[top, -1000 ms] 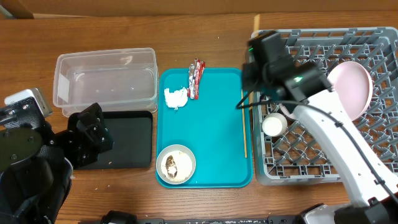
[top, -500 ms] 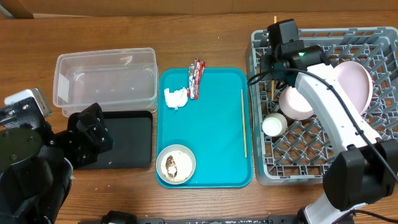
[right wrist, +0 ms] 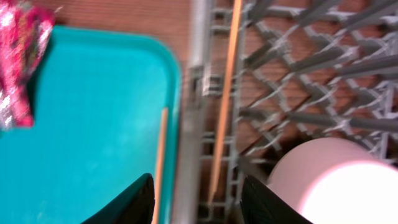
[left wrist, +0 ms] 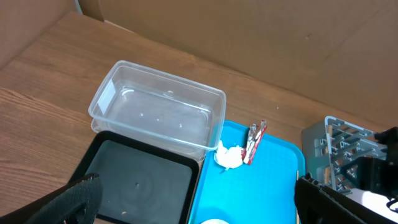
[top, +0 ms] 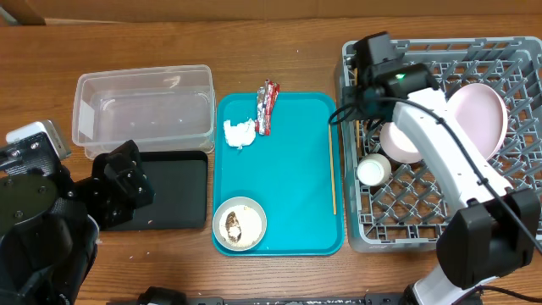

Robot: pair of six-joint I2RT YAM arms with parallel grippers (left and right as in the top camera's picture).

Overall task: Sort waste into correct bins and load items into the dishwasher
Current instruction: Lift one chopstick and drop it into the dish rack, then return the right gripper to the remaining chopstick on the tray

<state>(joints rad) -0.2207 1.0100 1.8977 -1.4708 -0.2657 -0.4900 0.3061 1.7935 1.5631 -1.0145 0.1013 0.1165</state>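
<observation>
My right gripper (top: pixel 362 85) (right wrist: pixel 196 205) is open and empty above the left wall of the grey dish rack (top: pixel 508 212) (right wrist: pixel 199 93). One wooden chopstick (right wrist: pixel 224 93) lies in the rack. The other chopstick (top: pixel 332 169) (right wrist: pixel 160 155) lies on the teal tray (top: pixel 288 195). The rack holds the pink plate (top: pixel 478 119), pink bowl (top: pixel 402 142) and white cup (top: pixel 373 169). The tissue (top: pixel 239 133), the wrapper (top: pixel 266 106) and the grey-rimmed bowl (top: pixel 240 224) with food scraps sit on the teal tray. My left gripper (top: pixel 118 182) (left wrist: pixel 199 205) is open over the black tray (top: pixel 174 191).
The clear tub (top: pixel 142 110) (left wrist: pixel 158 115) stands behind the black tray (left wrist: pixel 137 180), left of the teal tray (left wrist: pixel 267 186). The rack's upright pegs and walls are below my right gripper. A cardboard wall runs along the table's back edge.
My right gripper carried a chopstick over the rack's left wall, let it go into the rack and opened. The left arm has not moved.
</observation>
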